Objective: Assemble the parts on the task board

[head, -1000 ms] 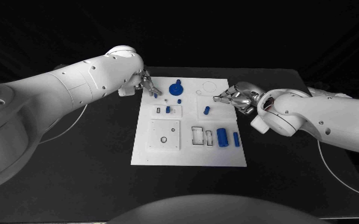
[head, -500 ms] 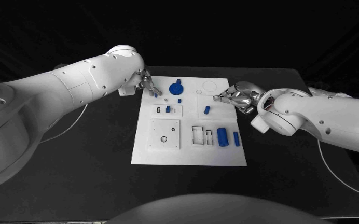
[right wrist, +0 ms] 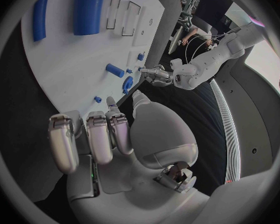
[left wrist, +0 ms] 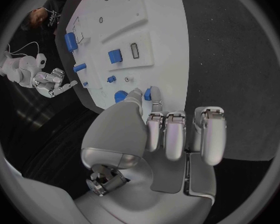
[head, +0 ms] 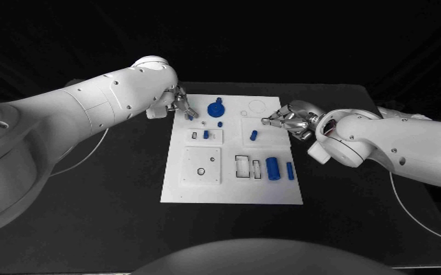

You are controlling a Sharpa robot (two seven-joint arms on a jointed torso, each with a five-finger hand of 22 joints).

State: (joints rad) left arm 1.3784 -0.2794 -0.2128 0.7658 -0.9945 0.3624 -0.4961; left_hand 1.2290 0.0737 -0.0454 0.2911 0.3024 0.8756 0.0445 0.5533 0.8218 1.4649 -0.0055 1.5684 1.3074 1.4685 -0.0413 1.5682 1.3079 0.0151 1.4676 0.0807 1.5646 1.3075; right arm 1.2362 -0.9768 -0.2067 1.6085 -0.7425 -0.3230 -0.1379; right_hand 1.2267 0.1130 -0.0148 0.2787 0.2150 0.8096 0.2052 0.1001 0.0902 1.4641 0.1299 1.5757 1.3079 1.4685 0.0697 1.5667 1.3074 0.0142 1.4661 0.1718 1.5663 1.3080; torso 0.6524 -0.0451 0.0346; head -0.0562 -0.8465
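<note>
Nothing moved: left hand (left wrist: 154, 115) still pinches small blue part (left wrist: 155, 93); right hand (head: 289, 119) curled empty

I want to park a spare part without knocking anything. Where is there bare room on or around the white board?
Free: the board's near strip, below the square plate and the big blue cylinder; also the black table in front. Crowded: the far end, where the left hand pinches a small blue piece beside the blue knob, and the right hand hovers.
</note>
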